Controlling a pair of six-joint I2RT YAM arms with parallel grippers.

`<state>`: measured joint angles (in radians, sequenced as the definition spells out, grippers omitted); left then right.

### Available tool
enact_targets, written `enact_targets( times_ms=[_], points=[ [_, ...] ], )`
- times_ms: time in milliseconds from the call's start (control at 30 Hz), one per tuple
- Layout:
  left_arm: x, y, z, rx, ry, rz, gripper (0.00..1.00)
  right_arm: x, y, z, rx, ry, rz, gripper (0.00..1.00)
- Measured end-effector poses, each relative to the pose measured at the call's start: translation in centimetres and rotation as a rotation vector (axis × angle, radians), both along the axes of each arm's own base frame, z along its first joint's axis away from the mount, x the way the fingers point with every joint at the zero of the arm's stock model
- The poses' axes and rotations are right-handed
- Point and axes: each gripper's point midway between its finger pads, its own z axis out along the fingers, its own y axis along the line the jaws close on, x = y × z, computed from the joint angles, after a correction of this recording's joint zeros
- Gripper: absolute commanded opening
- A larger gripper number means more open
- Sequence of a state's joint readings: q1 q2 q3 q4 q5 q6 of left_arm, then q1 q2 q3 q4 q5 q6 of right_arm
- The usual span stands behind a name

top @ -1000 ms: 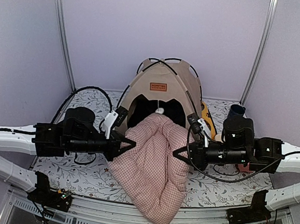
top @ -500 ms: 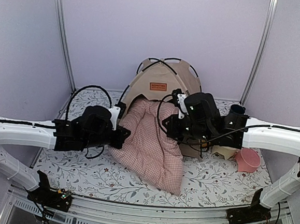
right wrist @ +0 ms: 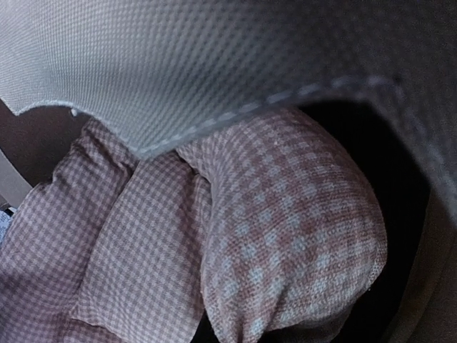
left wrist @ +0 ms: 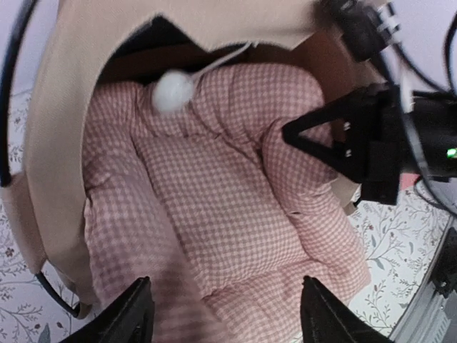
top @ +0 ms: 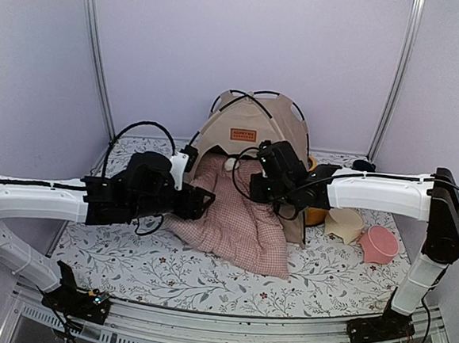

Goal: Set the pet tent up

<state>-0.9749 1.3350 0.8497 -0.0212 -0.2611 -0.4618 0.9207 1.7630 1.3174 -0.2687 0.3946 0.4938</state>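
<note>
The tan pet tent [top: 253, 126] stands upright at the back centre, with crossed black poles and a brown label. A pink checked cushion [top: 241, 232] lies half inside its doorway. The white pom-pom [left wrist: 173, 91] hangs over the cushion [left wrist: 235, 207]. My left gripper [top: 205, 202] hovers at the cushion's left edge. Its jaws [left wrist: 230, 318] are open and hold nothing. My right gripper [top: 258, 191] reaches into the doorway, its pointed tip [left wrist: 291, 133] shut on a fold of the cushion's right edge. In the right wrist view the cushion [right wrist: 285, 236] bulges under the tent fabric [right wrist: 214, 64] and hides the fingers.
A yellow bowl stand [top: 316, 216] sits by the tent's right side, behind my right arm. A cream bowl [top: 344, 224] and a pink bowl [top: 380, 244] lie to the right on the floral mat [top: 126, 267]. Metal frame posts [top: 95, 58] flank the back wall.
Both arms pushed the cushion away from the front edge and into the tent doorway. My left gripper opened and let go of the cushion's left edge.
</note>
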Motion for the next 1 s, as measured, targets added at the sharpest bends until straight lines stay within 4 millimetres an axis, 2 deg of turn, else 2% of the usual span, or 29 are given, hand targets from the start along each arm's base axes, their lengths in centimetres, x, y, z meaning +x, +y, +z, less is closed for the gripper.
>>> enact_targets(
  times_ms=[167, 233, 300, 367, 467, 600, 800, 1000],
  points=[
    [-0.9, 2.4, 7.1, -0.129, -0.131, 0.022, 0.78, 1.2, -1.2, 0.3, -0.02, -0.019, -0.033, 0.0],
    [-0.7, 3.9, 9.2, -0.16, -0.17, 0.064, 0.78, 1.5, -1.5, 0.2, -0.031, -0.021, -0.037, 0.0],
    [0.2, 5.3, 10.4, -0.167, -0.19, 0.115, 0.74, 1.7, -1.4, 0.1, -0.043, -0.024, -0.032, 0.0],
    [2.6, 7.0, 11.3, -0.146, -0.199, 0.179, 0.71, 1.9, -1.2, 0.2, -0.048, -0.029, -0.025, 0.0],
    [6.1, 8.1, 11.6, -0.101, -0.194, 0.227, 0.69, 2.0, -1.0, 0.4, -0.056, -0.037, -0.015, 0.01],
    [9.8, 7.4, 10.9, -0.021, -0.172, 0.202, 0.68, 2.1, -0.9, 0.6, -0.062, -0.043, -0.002, 0.01],
    [12.0, 5.2, 9.5, 0.05, -0.16, 0.1, 0.69, 2.3, -0.3, 1.2, -0.059, -0.054, 0.019, 0.01],
    [14.1, 4.5, 11.3, 0.059, -0.211, 0.069, 0.61, 2.4, 0.3, 1.3, -0.054, -0.052, 0.043, 0.01]
  ],
)
